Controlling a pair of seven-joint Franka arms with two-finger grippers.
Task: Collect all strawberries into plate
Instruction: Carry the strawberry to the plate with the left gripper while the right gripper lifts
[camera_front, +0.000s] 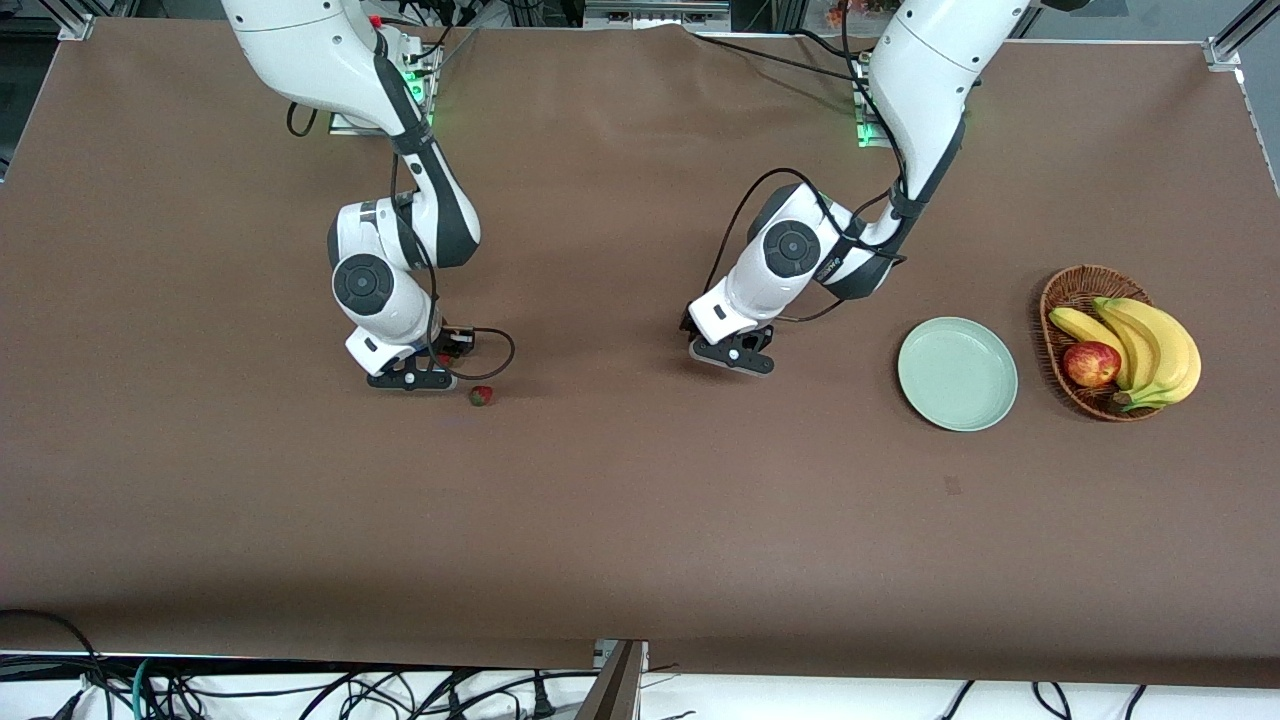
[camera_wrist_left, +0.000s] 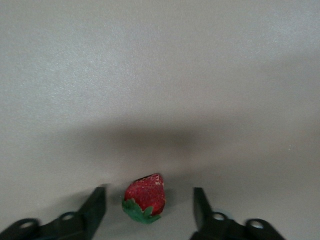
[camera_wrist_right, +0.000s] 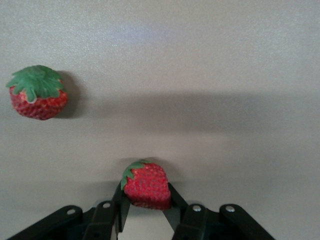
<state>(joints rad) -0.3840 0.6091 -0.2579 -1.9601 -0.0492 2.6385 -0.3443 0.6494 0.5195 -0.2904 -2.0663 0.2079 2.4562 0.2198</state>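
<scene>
The right gripper (camera_wrist_right: 146, 212) was down low at the worktop (camera_front: 600, 520), toward the right arm's end. Its fingers (camera_wrist_right: 121, 210) were shut tight on a strawberry (camera_wrist_right: 146, 186). In the front view that held berry was almost all hidden under the gripper. A second strawberry (camera_front: 481, 396) lay loose on the worktop just beside that gripper.

The left gripper (camera_wrist_left: 149, 212) was low near the middle of the worktop. Its fingers (camera_wrist_left: 95, 207) stood apart, one on each side of a third strawberry (camera_wrist_left: 145, 197), with gaps showing, so they were not touching it. The front view hid this berry under the gripper.

The plate (camera_front: 957, 373) sat bare toward the left arm's end, beside a basket (camera_front: 1070, 290) with bananas (camera_front: 1150, 345) and an apple (camera_front: 1090, 363).
</scene>
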